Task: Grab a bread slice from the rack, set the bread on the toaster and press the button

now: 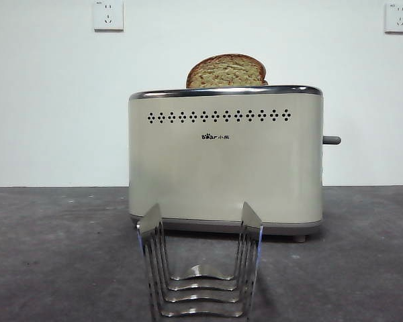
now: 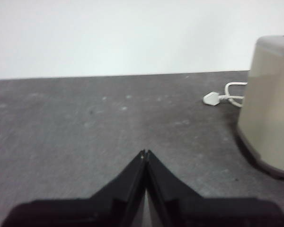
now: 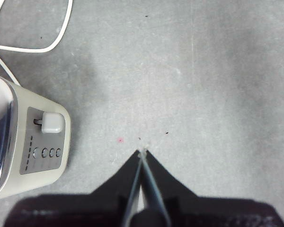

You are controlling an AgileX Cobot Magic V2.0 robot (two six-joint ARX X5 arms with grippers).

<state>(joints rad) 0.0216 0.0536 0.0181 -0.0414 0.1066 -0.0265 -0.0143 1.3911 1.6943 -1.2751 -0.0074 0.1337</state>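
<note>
The slice of bread stands in the top slot of the cream toaster, its rounded top showing above the chrome rim. The steel rack stands in front of the toaster with no bread in it. The button sticks out of the toaster's right side; in the right wrist view it is a pale lever above a grey panel. My left gripper is shut and empty, low over the table beside the toaster. My right gripper is shut and empty, above the table beside the toaster's button end.
A white plug and cord lie on the grey table behind the toaster; the cord also shows in the right wrist view. Two white wall sockets sit high on the back wall.
</note>
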